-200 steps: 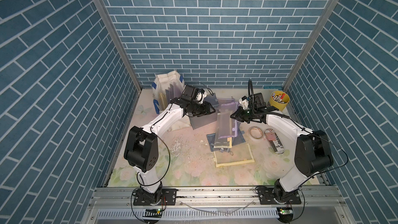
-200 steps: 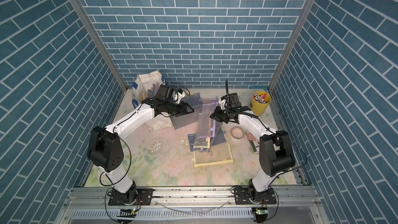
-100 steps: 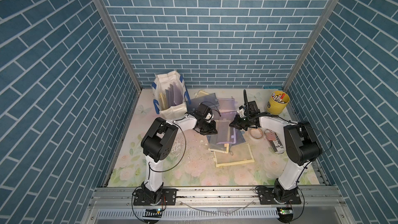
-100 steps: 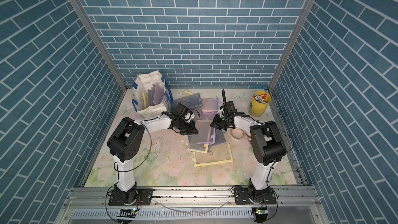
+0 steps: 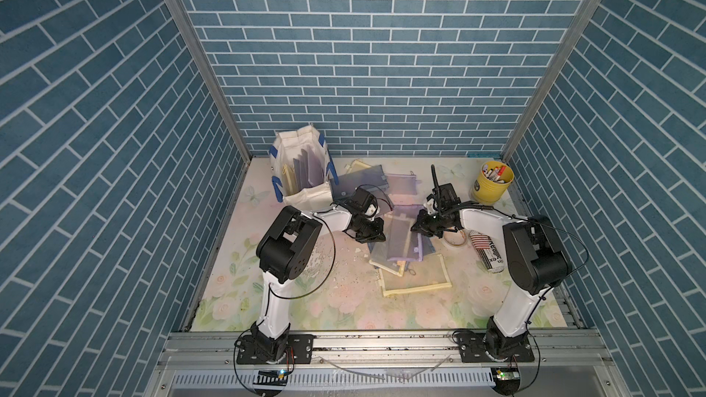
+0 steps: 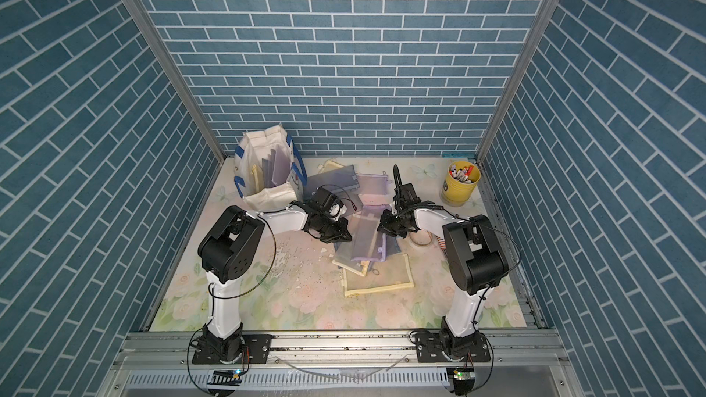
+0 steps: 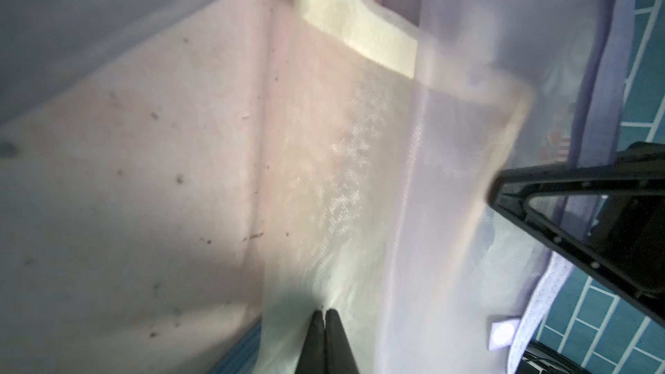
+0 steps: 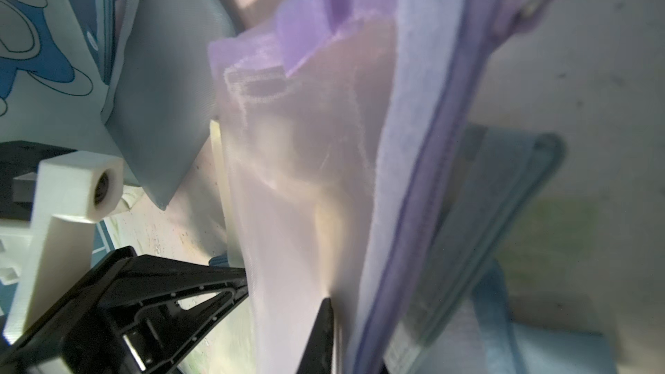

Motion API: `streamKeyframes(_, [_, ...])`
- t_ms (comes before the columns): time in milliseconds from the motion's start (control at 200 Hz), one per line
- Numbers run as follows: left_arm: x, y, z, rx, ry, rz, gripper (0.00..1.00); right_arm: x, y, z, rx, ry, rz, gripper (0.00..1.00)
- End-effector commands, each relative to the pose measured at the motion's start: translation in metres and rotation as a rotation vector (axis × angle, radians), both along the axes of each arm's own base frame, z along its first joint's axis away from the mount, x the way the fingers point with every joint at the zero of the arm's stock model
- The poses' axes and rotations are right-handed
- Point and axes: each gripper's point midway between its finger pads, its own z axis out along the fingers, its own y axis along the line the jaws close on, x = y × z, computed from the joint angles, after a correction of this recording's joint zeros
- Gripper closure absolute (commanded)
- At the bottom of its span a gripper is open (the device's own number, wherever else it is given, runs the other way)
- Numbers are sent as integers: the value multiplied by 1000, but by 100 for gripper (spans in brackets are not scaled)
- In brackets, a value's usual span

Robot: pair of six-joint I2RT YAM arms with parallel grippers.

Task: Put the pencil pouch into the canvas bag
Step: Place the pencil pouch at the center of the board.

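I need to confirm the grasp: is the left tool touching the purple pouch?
Not touching. The left wrist view shows the left tool shut, its tips at the mesh of the yellow-edged pouch, beside the purple pouch.

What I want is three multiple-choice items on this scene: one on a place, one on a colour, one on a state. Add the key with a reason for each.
1. Where does the canvas bag stand?
A. At the front edge, in the middle
B. In the near corner on the right arm's side
C. In the far corner on the left arm's side

2. What colour is the pen bucket?
A. Yellow
B. Red
C. Green

3. How does the left gripper stand?
A. Wide open
B. Shut
C. Out of every view

Key:
1 C: both top views show it at the far end, on the left arm's side.
2 A: its wall is yellow in both top views.
3 B: in the left wrist view its fingertips meet with no gap.
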Motion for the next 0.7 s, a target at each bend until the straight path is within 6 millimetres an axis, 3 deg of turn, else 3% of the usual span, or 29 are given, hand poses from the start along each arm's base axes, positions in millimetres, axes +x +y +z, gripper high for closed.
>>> streamKeyframes(0, [-8, 8, -11, 43, 19, -3, 94, -6, -12, 8, -55, -14, 5, 84])
streamKeyframes(125, [-9, 8, -10, 41, 16, -4, 94, -5, -15, 13, -64, -25, 3, 87])
streamKeyframes(210, [-8, 7, -8, 36, 13, -2, 94, -4, -15, 16, -62, -31, 5, 100])
streamKeyframes(340, [-6, 5, -2, 31, 3, -5, 94, -6, -16, 24, -62, -47, 12, 100])
streamKeyframes(445, [-2, 3, 15, 15, -28, -9, 93, -5, -13, 44, -32, -102, 34, 100])
streamKeyframes(555, [9, -9, 65, -81, -118, -5, 72, 1, 2, 85, 67, -209, 84, 100])
streamKeyframes(695, [21, -18, 140, -223, -237, 0, 34, 8, 20, 145, 201, -353, 135, 100])
